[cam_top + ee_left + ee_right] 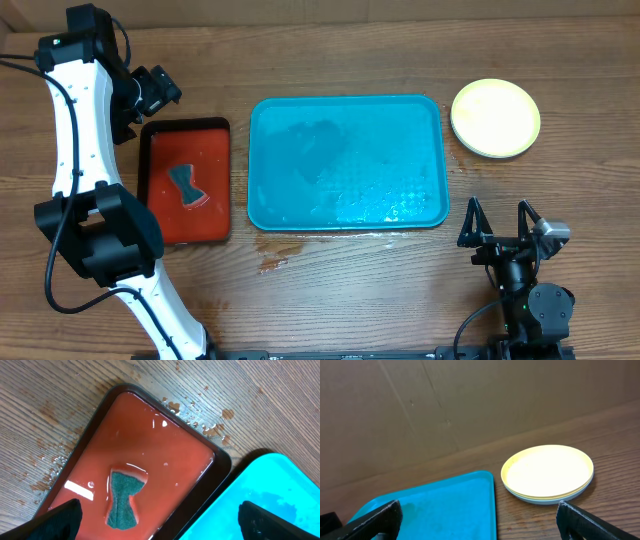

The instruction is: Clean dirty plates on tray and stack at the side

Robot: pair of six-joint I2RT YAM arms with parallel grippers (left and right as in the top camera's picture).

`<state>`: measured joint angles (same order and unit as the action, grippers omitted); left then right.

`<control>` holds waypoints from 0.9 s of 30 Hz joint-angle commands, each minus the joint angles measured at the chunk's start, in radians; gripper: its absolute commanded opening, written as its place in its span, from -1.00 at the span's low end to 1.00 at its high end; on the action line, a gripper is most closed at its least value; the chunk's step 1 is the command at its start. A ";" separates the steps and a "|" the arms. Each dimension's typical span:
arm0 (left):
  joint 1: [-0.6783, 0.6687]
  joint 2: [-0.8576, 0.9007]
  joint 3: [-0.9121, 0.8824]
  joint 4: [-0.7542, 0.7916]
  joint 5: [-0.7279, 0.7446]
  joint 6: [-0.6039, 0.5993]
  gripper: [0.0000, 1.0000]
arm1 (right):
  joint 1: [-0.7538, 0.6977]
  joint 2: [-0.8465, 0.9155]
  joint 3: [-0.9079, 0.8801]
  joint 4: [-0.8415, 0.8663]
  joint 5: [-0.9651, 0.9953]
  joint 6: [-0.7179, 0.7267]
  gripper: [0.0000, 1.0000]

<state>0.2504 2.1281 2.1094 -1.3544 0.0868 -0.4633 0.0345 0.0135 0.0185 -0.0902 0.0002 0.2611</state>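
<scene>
The round pale yellow-green plastic plates (495, 118) sit stacked at upper right, just beside the large teal plastic tray (345, 160), wet and bare at centre; cleaning looks done; the dark sponge (186, 186) soaks in the small red tray (200, 140), so the left gripper (155, 92), upper left, and right gripper (497, 212), lower right, each hang with 2 fingers apart, holding nothing.

A small red rectangular plastic tray with a dark rim (210, 150) lies on the brown wood-grain table (350, 300), toward its left edge. Shallow water covers the tray's floor, and a dark green hourglass-shaped sponge (187, 186) lies flat near its middle. Water droplets (200, 420) speckle the wood beside one tray corner. A brown cardboard wall (420, 405) lines the table's far edge.
</scene>
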 commanded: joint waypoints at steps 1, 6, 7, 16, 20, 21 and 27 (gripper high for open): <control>-0.002 -0.017 0.013 0.001 0.008 0.019 0.99 | 0.005 -0.011 -0.010 0.006 0.006 -0.007 1.00; -0.002 -0.017 0.013 0.001 0.008 0.019 1.00 | 0.005 -0.011 -0.010 0.006 0.006 -0.007 1.00; -0.002 -0.017 0.013 0.001 0.008 0.019 1.00 | 0.005 -0.011 -0.010 0.006 0.006 -0.007 1.00; -0.002 -0.017 0.013 0.001 0.008 0.019 1.00 | 0.005 -0.011 -0.010 0.006 0.006 -0.007 1.00; -0.002 -0.017 0.013 0.001 0.008 0.019 1.00 | 0.005 -0.011 -0.010 0.006 0.006 -0.007 1.00; -0.002 -0.017 0.013 0.001 0.008 0.019 1.00 | 0.005 -0.011 -0.010 0.006 0.006 -0.007 1.00; -0.002 -0.017 0.013 0.001 0.008 0.019 0.99 | 0.005 -0.011 -0.010 0.006 0.018 -0.100 1.00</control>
<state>0.2504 2.1281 2.1094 -1.3544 0.0868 -0.4633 0.0345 0.0139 0.0185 -0.0902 0.0040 0.2508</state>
